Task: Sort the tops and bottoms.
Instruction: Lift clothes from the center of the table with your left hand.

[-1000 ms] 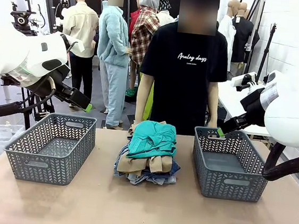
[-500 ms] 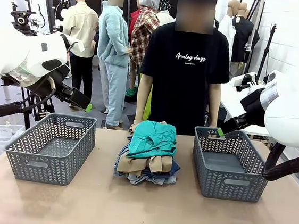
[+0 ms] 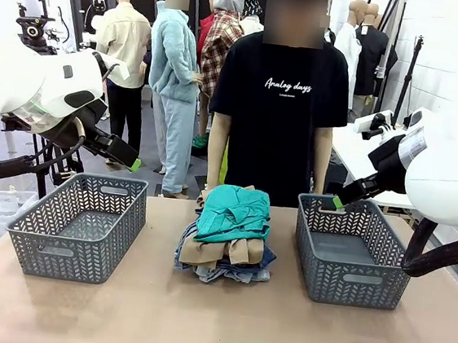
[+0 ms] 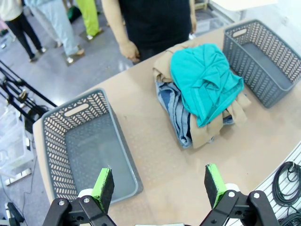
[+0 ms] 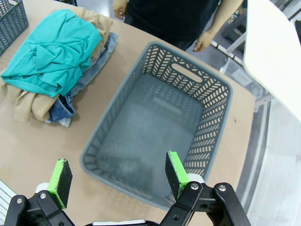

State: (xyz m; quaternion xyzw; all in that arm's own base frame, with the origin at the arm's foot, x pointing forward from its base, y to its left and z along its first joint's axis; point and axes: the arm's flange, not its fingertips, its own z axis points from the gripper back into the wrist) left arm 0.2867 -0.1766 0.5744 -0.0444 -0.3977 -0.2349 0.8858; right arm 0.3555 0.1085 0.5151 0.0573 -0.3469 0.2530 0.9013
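Left gripper point(image 4: 158, 186) is held wide open and empty; right gripper point(image 5: 117, 174) likewise, above a grey basket point(image 5: 211, 125). Teal top point(image 4: 204, 84) is piled on tan shirt point(image 4: 203, 136) and jeans point(image 4: 171, 106), ahead of both grippers and apart from them.

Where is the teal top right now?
Front view: the teal top lies atop the tan shirt mid-table, between the left basket and right basket.

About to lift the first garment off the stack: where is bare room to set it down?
The left basket and right basket are both empty. The table strip along the robot's edge is bare, as are the gaps either side of the pile. Crowded only mid-table, at that pile.
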